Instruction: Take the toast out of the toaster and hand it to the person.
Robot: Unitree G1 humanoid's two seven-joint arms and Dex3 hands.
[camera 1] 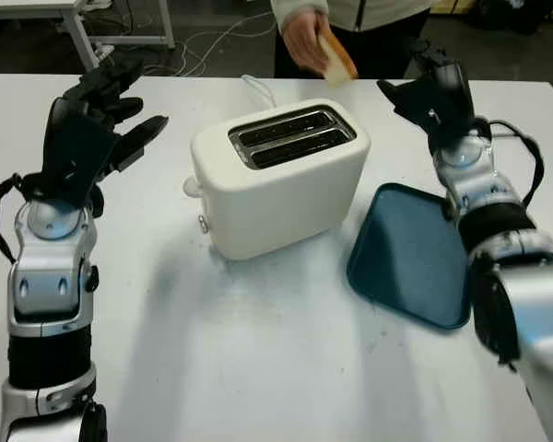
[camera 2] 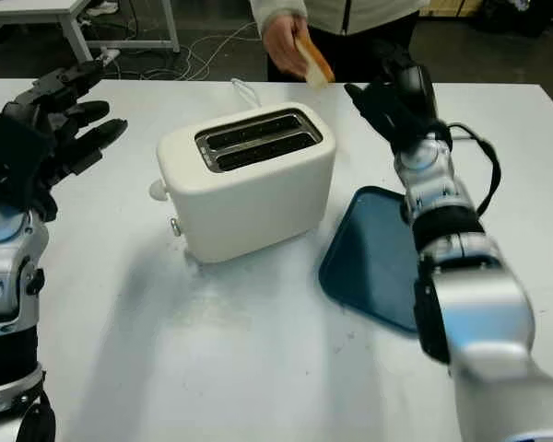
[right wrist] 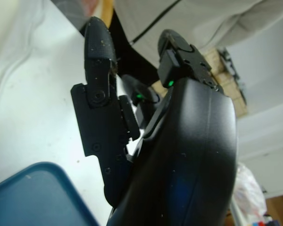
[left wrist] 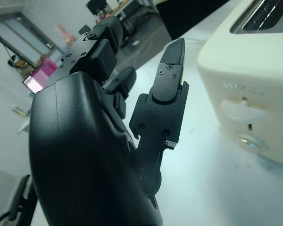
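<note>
A cream two-slot toaster [camera 1: 276, 180] stands mid-table, and its slots [camera 1: 291, 135] look dark with no bread in them. At the far edge a person's hand [camera 1: 306, 39] holds a slice of toast [camera 1: 335, 57]. My right hand [camera 1: 429, 87] is open, raised just right of the toast and apart from it. My left hand [camera 1: 101, 115] is open, held up above the table left of the toaster. The toaster's lever and knob [left wrist: 243, 110] face the left hand.
A dark blue tray [camera 1: 410, 253] lies flat on the white table [camera 1: 258, 350] to the right of the toaster, under my right forearm. The toaster's white cord [camera 1: 258, 89] runs to the far edge. The person stands behind the table.
</note>
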